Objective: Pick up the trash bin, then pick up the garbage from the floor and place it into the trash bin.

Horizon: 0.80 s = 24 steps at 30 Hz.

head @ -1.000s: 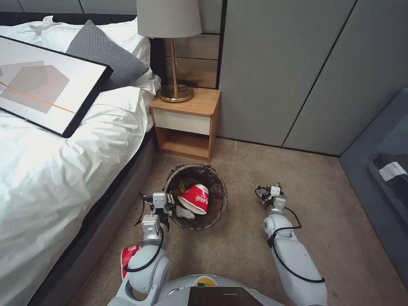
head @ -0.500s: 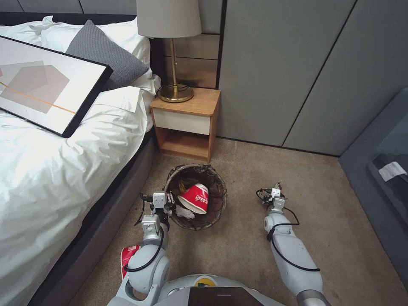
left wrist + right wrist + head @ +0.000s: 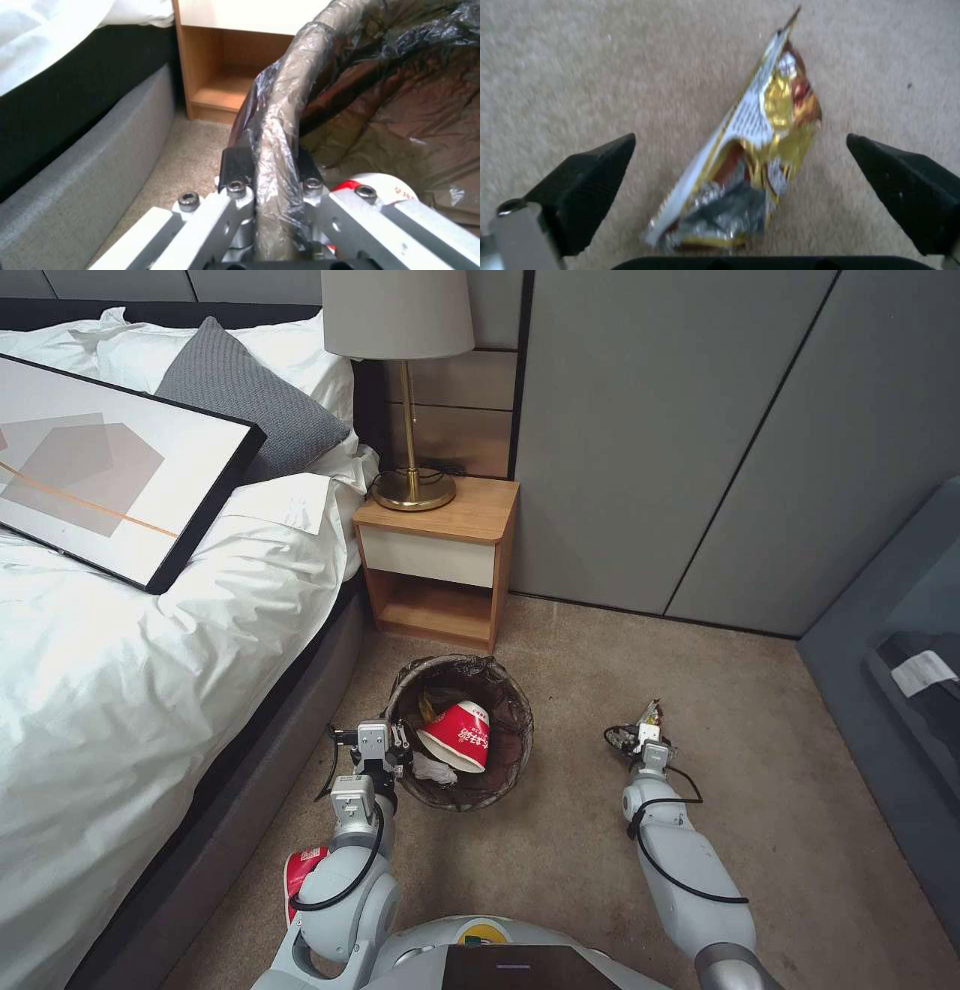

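- A red-and-white paper cup (image 3: pixel 303 874) lies on the carpet (image 3: pixel 560 850) beside the left arm, close to the robot's base.
- The left gripper (image 3: pixel 270 168) is clamped on the bag-lined rim of the trash bin (image 3: pixel 500 760), which holds another red cup (image 3: pixel 458 735) and a tissue; it looks light, but the film over the rim is probably slippery.
- The right gripper (image 3: pixel 740 165) hangs low with jaws spread wide on either side of a yellow snack wrapper (image 3: pixel 760 150) lying on the carpet, without touching it.
- The wrapper seems thin, crinkly and nearly weightless; pinching across its crumpled middle should hold best.
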Available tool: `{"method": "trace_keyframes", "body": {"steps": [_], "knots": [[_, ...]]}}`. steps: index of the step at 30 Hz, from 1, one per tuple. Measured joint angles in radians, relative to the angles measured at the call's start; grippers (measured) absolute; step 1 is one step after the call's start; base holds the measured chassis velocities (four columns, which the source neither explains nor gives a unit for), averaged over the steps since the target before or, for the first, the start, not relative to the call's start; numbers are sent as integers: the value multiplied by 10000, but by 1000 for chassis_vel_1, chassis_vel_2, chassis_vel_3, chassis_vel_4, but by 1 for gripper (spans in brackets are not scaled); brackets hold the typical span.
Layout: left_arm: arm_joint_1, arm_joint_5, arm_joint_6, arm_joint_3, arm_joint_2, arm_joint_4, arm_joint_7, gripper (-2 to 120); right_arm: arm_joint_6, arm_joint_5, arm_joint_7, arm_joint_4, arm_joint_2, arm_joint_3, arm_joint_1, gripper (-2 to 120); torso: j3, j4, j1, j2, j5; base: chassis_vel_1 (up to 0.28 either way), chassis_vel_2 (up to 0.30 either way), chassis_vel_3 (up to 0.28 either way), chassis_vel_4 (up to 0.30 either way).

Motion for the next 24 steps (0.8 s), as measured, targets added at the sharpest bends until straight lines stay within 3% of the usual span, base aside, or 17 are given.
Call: {"method": "trace_keyframes", "body": {"steps": [5, 12, 16, 24], "knots": [[-16, 2, -1, 5, -3, 21, -1, 3, 79, -41, -162, -237, 31, 72, -10, 88, 0, 0, 0, 0, 0, 0, 0, 0, 0], [-20, -5, 0, -2, 14, 23, -7, 3, 202, -80, -299, -375, 44, 129, -14, 58, 0, 2, 0, 0, 0, 0, 0, 0, 0], [-18, -6, 0, -8, 16, 23, -8, 3, 305, -111, -314, -443, 51, 143, -12, 48, 0, 1, 0, 0, 0, 0, 0, 0, 0], [-17, -3, 3, -2, 0, 12, -8, 3, 460, -160, -403, -463, 63, 192, -33, 17, 0, 1, 0, 0, -1, 0, 0, 0, 0]]}}
